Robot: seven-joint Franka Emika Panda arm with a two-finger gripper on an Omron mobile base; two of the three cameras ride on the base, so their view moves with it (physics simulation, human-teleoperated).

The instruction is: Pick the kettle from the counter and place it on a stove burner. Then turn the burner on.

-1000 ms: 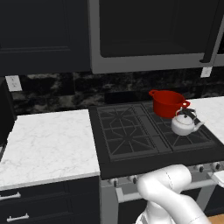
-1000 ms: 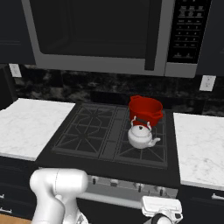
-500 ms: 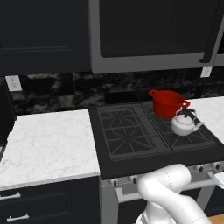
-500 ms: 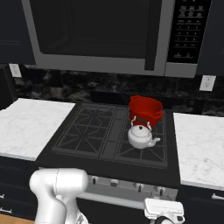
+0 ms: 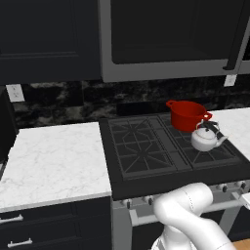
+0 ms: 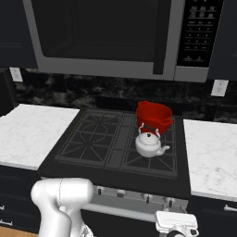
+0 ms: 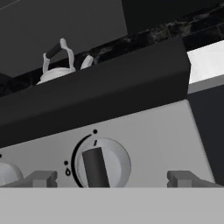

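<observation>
You see a silvery-white kettle (image 6: 149, 144) with a black handle, a red pot (image 6: 153, 115) behind it, a black cooktop (image 6: 113, 141) with dark grates, white grey-veined marble counters (image 5: 51, 161), a black speckled backsplash (image 6: 92, 95), and a grey knob (image 7: 103, 164) with a dark bar.

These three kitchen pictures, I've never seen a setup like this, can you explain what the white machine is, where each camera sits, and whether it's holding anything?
It's a rendered kitchen. The white shape is a robot arm on a driving base. Two pictures come from cameras on that base, behind the arm to its left and right, looking over the stove. The third is from the hand, close to a stove knob.

A small kettle sits on the front right burner, in front of a red pot. Marble counter lies on both sides.

The gripper is open, its fingertips either side of the knob, holding nothing.
</observation>
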